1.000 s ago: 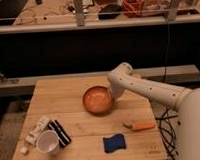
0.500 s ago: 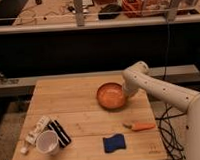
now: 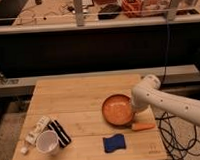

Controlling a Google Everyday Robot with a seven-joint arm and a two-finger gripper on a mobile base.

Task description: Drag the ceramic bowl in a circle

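Observation:
The ceramic bowl (image 3: 117, 110) is round, shallow and orange-brown. It sits on the wooden table (image 3: 79, 98), right of centre and near the right edge. My gripper (image 3: 134, 111) reaches down from the white arm (image 3: 167, 102) on the right and meets the bowl's right rim. The arm's end hides the contact point.
An orange carrot-shaped object (image 3: 143, 126) lies just in front of the bowl and a blue sponge (image 3: 114, 143) lies near the front edge. A white cup (image 3: 47, 142), a black striped item (image 3: 60, 132) and a white bottle (image 3: 36, 130) are at the front left. Cables (image 3: 171, 134) hang off the right.
The bowl has moved with my gripper, first to the right and then toward the table's front, ending close to the orange object. The other items have not moved.

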